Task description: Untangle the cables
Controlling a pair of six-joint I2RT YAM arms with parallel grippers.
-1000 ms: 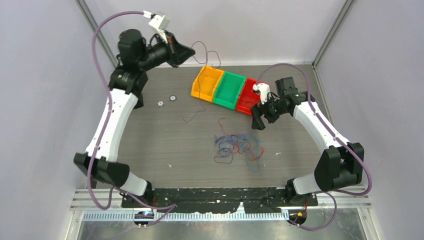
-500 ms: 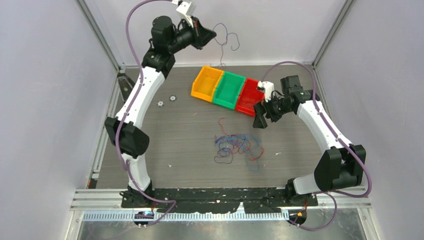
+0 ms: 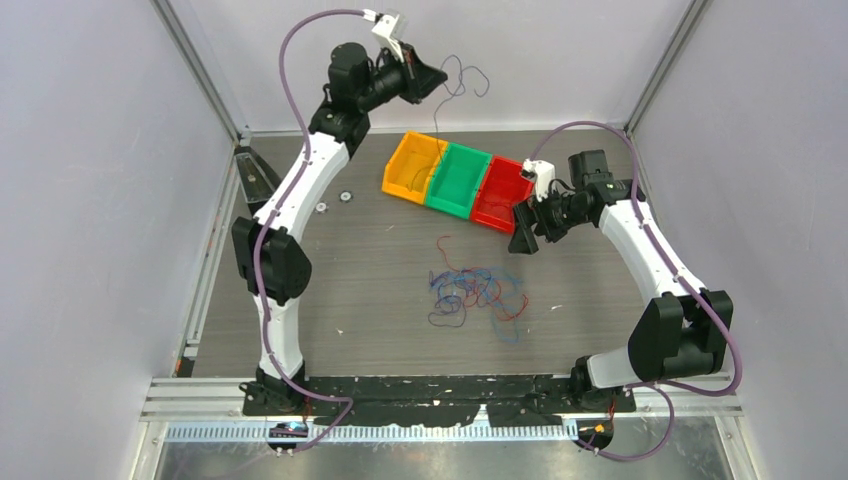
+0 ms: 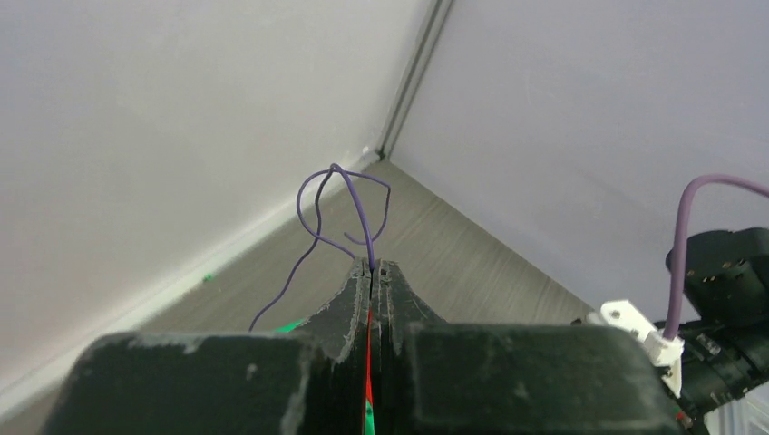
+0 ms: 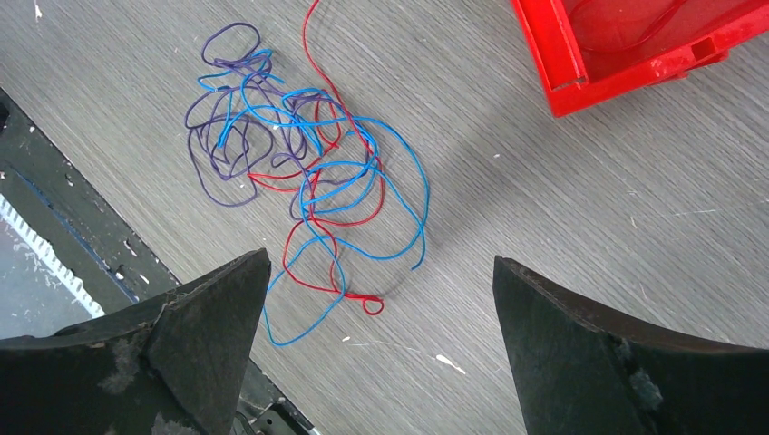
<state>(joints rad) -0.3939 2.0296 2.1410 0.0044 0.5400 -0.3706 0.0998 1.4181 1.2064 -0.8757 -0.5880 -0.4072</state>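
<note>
**One purple strand aloft, the knot on the table**

Most of the cables (image 5: 308, 181) lie in one loose knot on the table (image 3: 350, 290), at its middle and somewhat toward the near edge. Red, blue and purple loops cross one another there, and no gripper touches them.

A single purple cable (image 4: 349, 204) is apart from that heap. It is pinched at the tip of the left gripper (image 4: 374, 269), whose jaws are pressed together on it, and it is held high at the far side against the back wall. Its curly free length dangles toward the orange bin (image 3: 412, 165). I cannot tell whether the end reaches the bin. Holding it so high probably serves to pull it clear of the knot and carry it over the bins.

The right gripper (image 5: 378, 263) hangs above the table just right of the knot, near the red bin (image 5: 562, 63). Its jaws are spread wide and hold nothing. It seems poised to come down on the next strand.

A green bin (image 3: 460, 178) sits between the orange and the red.
</note>
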